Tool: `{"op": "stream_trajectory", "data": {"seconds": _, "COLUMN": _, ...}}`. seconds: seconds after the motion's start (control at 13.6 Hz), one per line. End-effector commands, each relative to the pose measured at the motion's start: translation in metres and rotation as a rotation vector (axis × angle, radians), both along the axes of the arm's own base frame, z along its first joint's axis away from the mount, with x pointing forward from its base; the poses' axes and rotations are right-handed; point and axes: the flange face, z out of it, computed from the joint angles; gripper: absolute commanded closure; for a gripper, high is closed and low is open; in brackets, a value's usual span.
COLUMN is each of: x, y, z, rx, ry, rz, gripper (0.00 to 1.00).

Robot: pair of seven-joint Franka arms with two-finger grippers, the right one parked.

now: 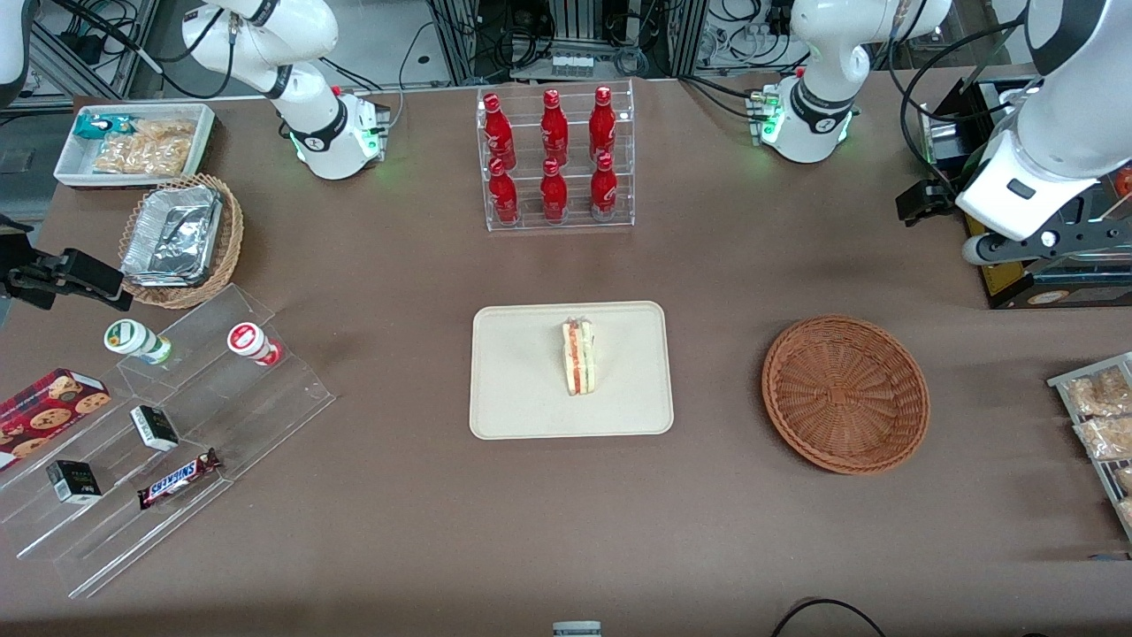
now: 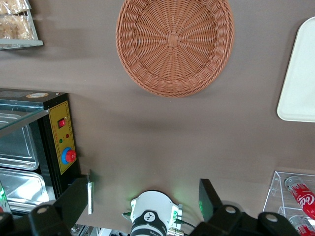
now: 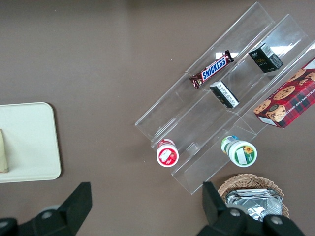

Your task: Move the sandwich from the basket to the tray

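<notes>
Sandwich (image 1: 579,358) resting on the tray (image 1: 531,398), close to its middle, filling stripe of red and green facing up, bread edges clear of the low rim. Basket (image 1: 845,394) bare inside, set on the brown surface (image 1: 398,531) just beside the tray toward the working arm's end, a strip of bare surface between the two.

Gripper (image 2: 145,191) hanging high above the surface at the working arm's end, farther from the front camera than the basket, fingers (image 2: 78,196) spread wide and holding nothing. Seen below it in the wrist view: most of the basket (image 2: 174,46), one end of the tray (image 2: 300,83), and a black cabinet with a yellow control panel (image 2: 63,140) (red switch and red button on it).

Nothing standing between basket and tray. Farther from the front camera than the tray, a clear rack of red bottles (image 1: 555,159). Toward the parked arm's end, a clear stepped display (image 1: 203,416) with a Snickers bar (image 1: 177,478), two small cups and small dark boxes, then a lighter wicker basket of foil trays (image 1: 181,239) and a white bin of snack packets (image 1: 133,141). Bagged snacks (image 1: 1097,416) at the working arm's edge of the surface
</notes>
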Motion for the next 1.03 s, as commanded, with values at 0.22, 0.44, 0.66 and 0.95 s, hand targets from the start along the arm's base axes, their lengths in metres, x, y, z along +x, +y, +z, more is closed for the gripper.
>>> {"op": "stream_trajectory", "data": {"seconds": 0.22, "x": 0.019, "y": 0.010, "z": 0.012, "rx": -0.095, "ry": -0.100, "rz": -0.003, "gripper": 0.00}}
{"op": "stream_trajectory", "data": {"seconds": 0.44, "x": 0.021, "y": 0.011, "z": 0.012, "rx": -0.111, "ry": -0.104, "rz": -0.078, "gripper": 0.00}}
{"op": "stream_trajectory", "data": {"seconds": 0.66, "x": 0.029, "y": 0.007, "z": 0.011, "rx": -0.115, "ry": -0.142, "rz": -0.087, "gripper": 0.00}}
{"op": "stream_trajectory", "data": {"seconds": 0.95, "x": 0.029, "y": 0.006, "z": 0.009, "rx": -0.115, "ry": -0.137, "rz": -0.088, "gripper": 0.00}}
